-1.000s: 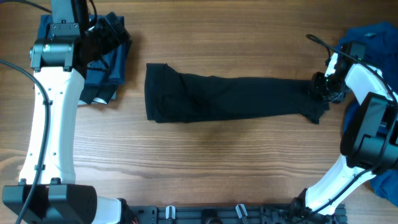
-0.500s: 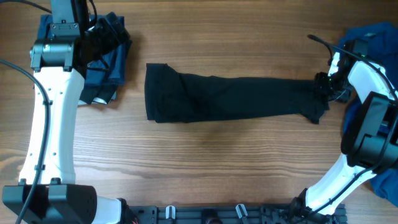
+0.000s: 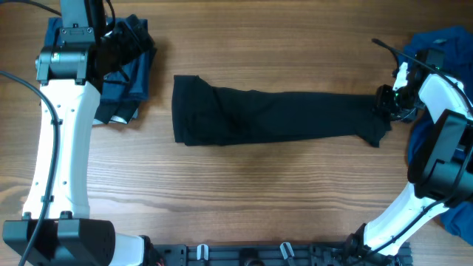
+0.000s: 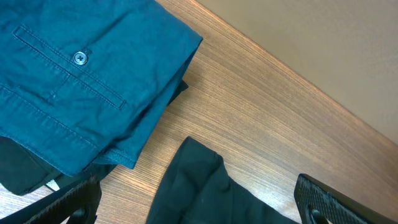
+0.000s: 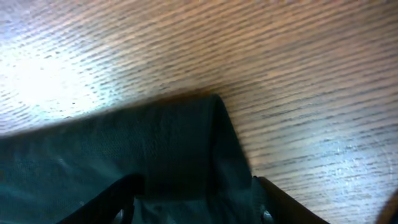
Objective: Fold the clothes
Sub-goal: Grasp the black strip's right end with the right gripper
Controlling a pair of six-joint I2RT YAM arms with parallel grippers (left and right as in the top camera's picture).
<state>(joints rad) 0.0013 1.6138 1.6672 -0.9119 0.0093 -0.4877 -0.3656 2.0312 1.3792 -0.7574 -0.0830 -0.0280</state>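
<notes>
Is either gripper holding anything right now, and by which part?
The left gripper is open and holds nothing. The right gripper straddles the right-end corner of the black garment; whether it actually pinches the cloth cannot be told.

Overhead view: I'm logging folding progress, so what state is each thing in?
black garment, folded into a long strip, lying flat.
blue stack, folded, on the left.
blue pile, crumpled, not folded, on the right.
left fingers, open, holding nothing, above the blue stack.
right fingers, apart, straddling the strip's right end.
</notes>
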